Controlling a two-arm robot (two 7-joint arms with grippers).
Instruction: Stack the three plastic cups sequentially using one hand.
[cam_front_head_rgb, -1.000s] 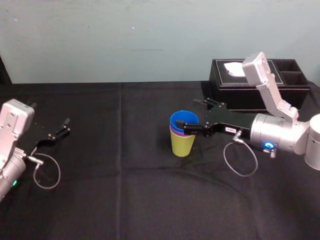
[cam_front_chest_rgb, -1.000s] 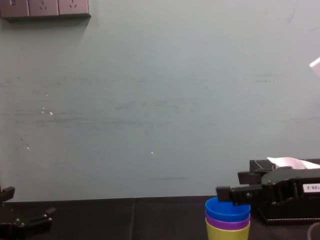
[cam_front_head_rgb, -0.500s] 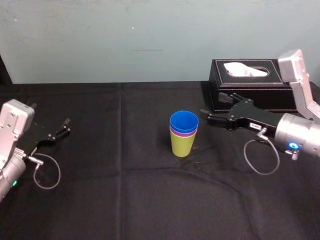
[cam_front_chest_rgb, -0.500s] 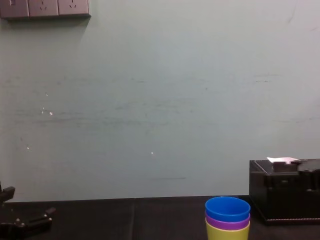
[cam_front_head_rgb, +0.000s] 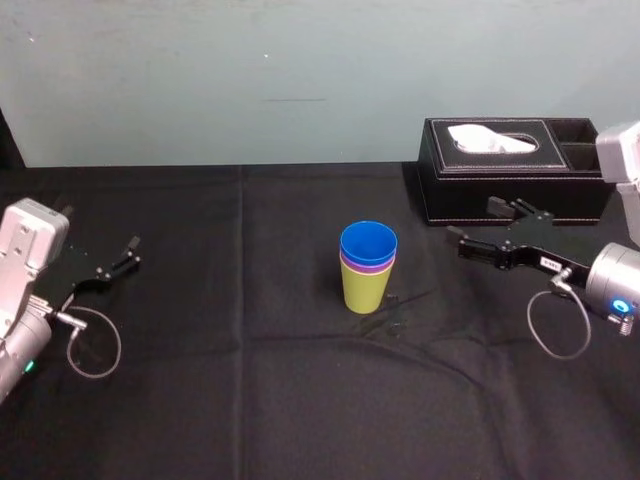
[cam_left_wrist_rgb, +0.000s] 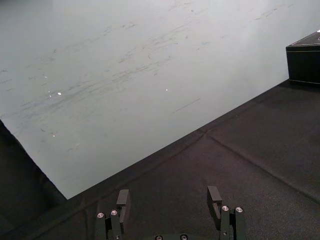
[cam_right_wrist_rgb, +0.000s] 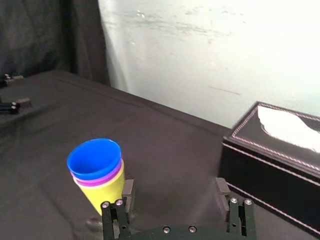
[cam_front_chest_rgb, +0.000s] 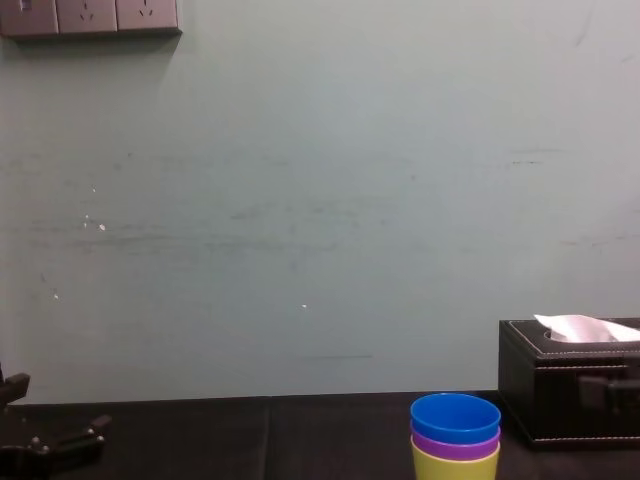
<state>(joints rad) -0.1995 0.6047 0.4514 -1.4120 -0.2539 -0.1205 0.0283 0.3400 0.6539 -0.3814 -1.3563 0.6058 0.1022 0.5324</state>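
Note:
The three plastic cups stand nested upright mid-table: the blue cup (cam_front_head_rgb: 368, 241) sits inside the purple cup (cam_front_head_rgb: 367, 266), which sits inside the lime-green cup (cam_front_head_rgb: 366, 288). The stack also appears as blue cup, purple cup and lime-green cup. My right gripper (cam_front_head_rgb: 480, 228), the hand with the white label, hovers open and empty to the right of the stack, well apart from it; its open fingers (cam_right_wrist_rgb: 126, 192) frame the table. My left gripper (cam_front_head_rgb: 122, 256) rests open at the far left, open with nothing between its fingers (cam_left_wrist_rgb: 215, 198).
A black tissue box (cam_front_head_rgb: 510, 170) with a white tissue stands at the back right, just behind my right gripper. The black tablecloth (cam_front_head_rgb: 250, 380) lies bare in front of the cups. A pale wall (cam_front_chest_rgb: 320, 200) closes the back.
My right gripper has let go of the blue cup's rim and drawn back to the right, away from the stack. The cups and the left arm have not moved.

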